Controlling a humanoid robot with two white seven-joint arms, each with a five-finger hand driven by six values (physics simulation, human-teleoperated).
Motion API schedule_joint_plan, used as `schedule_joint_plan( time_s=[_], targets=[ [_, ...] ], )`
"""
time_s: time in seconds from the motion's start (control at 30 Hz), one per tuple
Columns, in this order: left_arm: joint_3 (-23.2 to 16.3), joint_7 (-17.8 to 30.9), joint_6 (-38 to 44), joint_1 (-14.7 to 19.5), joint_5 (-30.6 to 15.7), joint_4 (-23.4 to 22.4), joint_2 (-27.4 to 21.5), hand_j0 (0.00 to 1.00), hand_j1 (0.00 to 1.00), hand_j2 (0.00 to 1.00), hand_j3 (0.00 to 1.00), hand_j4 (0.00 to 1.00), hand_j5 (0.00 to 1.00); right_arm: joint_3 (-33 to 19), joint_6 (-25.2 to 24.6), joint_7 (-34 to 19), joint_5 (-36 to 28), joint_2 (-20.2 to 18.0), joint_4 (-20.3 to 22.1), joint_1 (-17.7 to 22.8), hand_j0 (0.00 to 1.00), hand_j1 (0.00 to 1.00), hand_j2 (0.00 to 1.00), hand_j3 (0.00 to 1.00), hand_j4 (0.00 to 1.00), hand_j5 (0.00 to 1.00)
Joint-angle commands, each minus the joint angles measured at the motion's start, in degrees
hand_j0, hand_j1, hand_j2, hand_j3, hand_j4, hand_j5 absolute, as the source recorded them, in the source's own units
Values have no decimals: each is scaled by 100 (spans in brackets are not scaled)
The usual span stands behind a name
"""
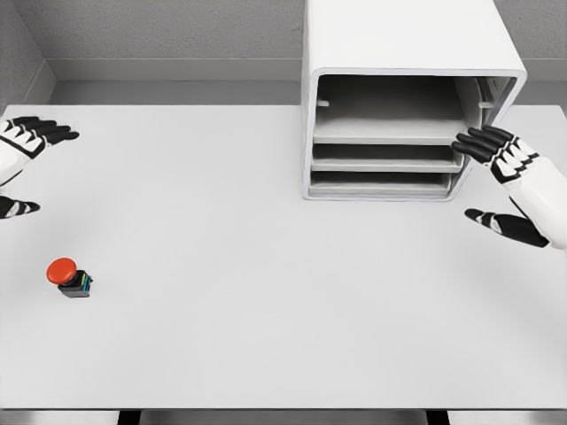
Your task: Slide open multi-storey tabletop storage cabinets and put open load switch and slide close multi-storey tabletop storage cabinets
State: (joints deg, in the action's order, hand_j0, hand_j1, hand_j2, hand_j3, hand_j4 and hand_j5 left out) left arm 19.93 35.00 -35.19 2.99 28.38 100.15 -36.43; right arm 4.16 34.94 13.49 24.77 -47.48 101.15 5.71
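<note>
Head view. Load switch (pixel 71 277): red mushroom cap on a dark base, cap tipped toward the upper left. It sits below my left hand (pixel 27 146), whose fingers are spread and empty. My right hand (pixel 500 173), also spread, hovers in front of the white cabinet (pixel 403 35) at its front right edge.

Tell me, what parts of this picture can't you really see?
- Head view: the left hand is cut off by the picture's left edge, so its arm is hidden.
- The cabinet top runs past the upper edge.
- The back of the cabinet's shelves sits in shadow.
- The load switch is too small to read the parts under its red cap.
- The right hand covers part of the cabinet's right edge.
</note>
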Motion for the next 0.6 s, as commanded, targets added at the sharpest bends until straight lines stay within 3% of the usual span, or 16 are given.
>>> schedule_joint_plan(
  time_s=[0.0, 0.1, 0.2, 0.43, 0.5, 0.57],
  targets=[
    [19, 0, 19, -9, -26, 83, -277, 100, 100, 100, 100, 100, 100, 23, 6, 5, -16, 19, 1, 0, 89, 89, 89, 89, 89, 89],
    [10, 0, 19, -272, -17, 118, -444, 100, 100, 100, 100, 100, 100, 76, 6, -13, -16, 63, 1, 0, 84, 84, 84, 84, 84, 84],
    [19, 0, 19, -510, 9, 110, -453, 100, 100, 100, 100, 100, 100, 858, 6, -13, -16, 116, -43, -668, 86, 86, 86, 86, 86, 86],
    [19, 0, 19, -1037, 9, 101, -558, 100, 100, 100, 100, 100, 100, 893, 6, -22, 37, 195, -25, -765, 86, 86, 86, 86, 86, 86],
    [19, 0, 19, -1186, 1, 110, -593, 100, 100, 100, 100, 100, 100, 911, 6, -22, 81, 379, -34, -808, 86, 86, 86, 86, 86, 86],
    [19, 0, 19, -1362, -8, 101, -638, 100, 100, 100, 100, 100, 100, 1253, 6, -22, 99, 467, -315, -1168, 86, 86, 86, 86, 86, 86]
  ],
)
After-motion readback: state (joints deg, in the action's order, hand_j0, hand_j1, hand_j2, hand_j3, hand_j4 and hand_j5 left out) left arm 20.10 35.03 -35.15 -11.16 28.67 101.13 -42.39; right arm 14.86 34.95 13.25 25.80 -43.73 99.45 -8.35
